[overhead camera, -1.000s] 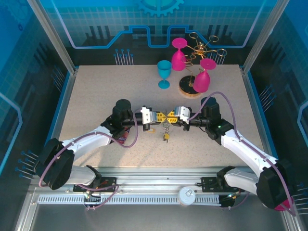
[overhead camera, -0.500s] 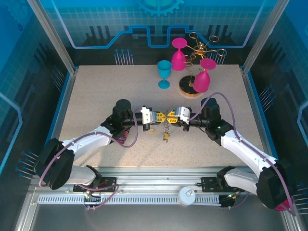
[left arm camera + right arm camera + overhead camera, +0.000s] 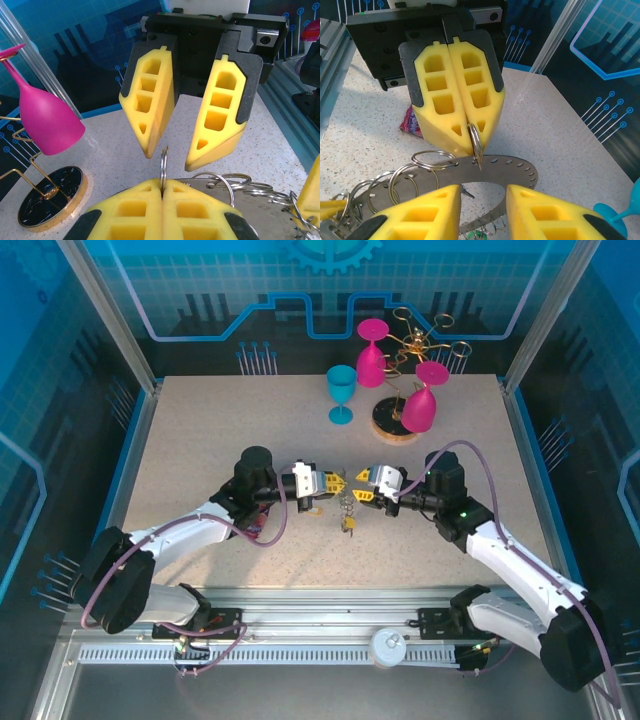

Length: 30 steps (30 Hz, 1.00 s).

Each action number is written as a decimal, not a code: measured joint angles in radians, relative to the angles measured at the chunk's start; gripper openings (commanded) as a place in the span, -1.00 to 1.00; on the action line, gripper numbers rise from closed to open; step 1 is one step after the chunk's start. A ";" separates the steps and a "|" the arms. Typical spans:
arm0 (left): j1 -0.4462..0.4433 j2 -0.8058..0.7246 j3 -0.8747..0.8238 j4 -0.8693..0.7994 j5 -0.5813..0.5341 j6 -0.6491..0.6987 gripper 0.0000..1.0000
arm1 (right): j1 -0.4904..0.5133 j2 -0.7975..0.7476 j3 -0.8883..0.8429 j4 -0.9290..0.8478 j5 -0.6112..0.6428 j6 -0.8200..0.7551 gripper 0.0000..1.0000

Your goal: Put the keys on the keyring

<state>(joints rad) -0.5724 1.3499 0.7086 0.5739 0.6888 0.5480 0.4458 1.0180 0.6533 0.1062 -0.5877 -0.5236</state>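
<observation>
Grey keyring (image 3: 515, 169) hangs from the clenched left gripper (image 3: 470, 141); right gripper (image 3: 482, 194) stands released; some keys (image 3: 347, 524) dangle, several loops (image 3: 432, 159) seemingly bare.

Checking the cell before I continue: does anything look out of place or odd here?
Nothing spilled or broken. One oddity: the keyring is off the table, hanging from a single wire loop pinched in the shut left gripper, with keys dangling below. A small purplish scrap, hard to identify, lies on the table near it.
</observation>
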 measured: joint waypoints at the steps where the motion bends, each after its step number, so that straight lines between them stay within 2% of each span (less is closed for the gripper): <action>1: 0.000 0.000 0.000 0.000 0.000 0.000 -1.00 | 0.000 0.003 0.000 0.002 -0.003 0.002 -0.37; 18: 0.000 0.007 0.000 -0.002 0.001 0.001 -1.00 | 0.019 0.076 0.002 0.084 -0.050 0.050 -0.51; 30: 0.000 0.007 0.000 -0.023 0.001 0.004 -1.00 | 0.020 0.069 0.002 0.068 -0.009 0.018 -0.38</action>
<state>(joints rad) -0.5724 1.3571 0.7086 0.5510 0.6899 0.5522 0.4656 1.0874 0.6548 0.1741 -0.5968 -0.5060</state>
